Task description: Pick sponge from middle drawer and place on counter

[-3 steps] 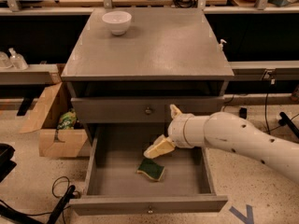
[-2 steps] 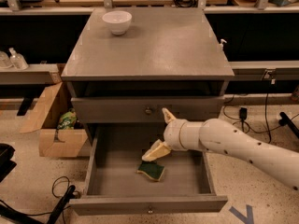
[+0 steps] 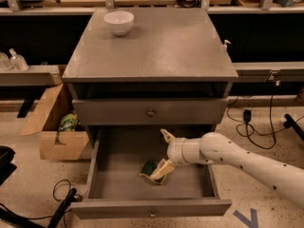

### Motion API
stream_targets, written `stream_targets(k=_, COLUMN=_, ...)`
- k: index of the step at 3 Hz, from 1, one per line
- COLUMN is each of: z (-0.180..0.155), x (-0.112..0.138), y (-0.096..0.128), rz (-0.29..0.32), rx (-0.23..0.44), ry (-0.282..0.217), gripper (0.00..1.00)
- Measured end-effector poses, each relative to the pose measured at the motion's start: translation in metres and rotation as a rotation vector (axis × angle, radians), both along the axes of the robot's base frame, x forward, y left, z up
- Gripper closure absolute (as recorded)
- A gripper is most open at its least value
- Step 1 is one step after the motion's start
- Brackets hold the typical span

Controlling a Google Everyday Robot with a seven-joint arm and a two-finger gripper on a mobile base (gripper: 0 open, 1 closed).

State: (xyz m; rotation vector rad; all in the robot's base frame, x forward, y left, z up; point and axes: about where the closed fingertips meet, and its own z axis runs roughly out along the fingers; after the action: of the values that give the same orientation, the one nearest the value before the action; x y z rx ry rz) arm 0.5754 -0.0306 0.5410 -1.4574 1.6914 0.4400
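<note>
The sponge (image 3: 148,168), dark green with a yellow layer, lies on the floor of the open middle drawer (image 3: 118,179), near its centre. My gripper (image 3: 164,153) reaches into the drawer from the right on a white arm. It is open: its lower finger (image 3: 161,170) rests against the sponge's right edge and its upper finger points up towards the closed drawer front. The sponge looks slightly tipped up. The grey counter (image 3: 156,46) tops the cabinet above.
A white bowl (image 3: 118,22) stands at the counter's back left. The closed upper drawer front (image 3: 151,112) sits just above the gripper. An open cardboard box (image 3: 52,127) stands left of the cabinet. Cables lie on the floor on both sides.
My gripper has moved left and down in the drawer, and its lower finger now touches the sponge. The sponge has stayed where it was.
</note>
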Motion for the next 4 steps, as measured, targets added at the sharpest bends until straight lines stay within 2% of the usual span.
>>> stream_targets(k=1, z=-0.040, x=-0.002, y=-0.002, rz=0.036, rx=-0.058, ry=0.051, gripper=0.00)
stream_targets(k=2, z=-0.079, x=0.005, y=-0.003, rz=0.046, rx=-0.128, ry=0.092, gripper=0.00)
stream_targets(k=4, z=-0.143, x=0.011, y=-0.008, rz=0.035, rx=-0.217, ry=0.180, gripper=0.00)
